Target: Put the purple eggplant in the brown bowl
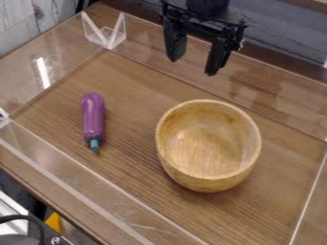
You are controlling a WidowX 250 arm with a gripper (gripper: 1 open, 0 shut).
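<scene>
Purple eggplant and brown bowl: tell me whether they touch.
Apart. The camera view shows bare wooden tabletop between the purple eggplant, lying to the left, and the brown bowl; nothing of one reaches the other.

view: single camera, raised, looking down at an angle
facing: across wooden table, arm's gripper at far edge
range: near, table fills frame
overlap: no second view

Eggplant left of bowl (apart).

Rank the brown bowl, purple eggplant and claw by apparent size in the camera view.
1. brown bowl
2. claw, though it hangs above the table, so depth makes this unsure
3. purple eggplant
</scene>
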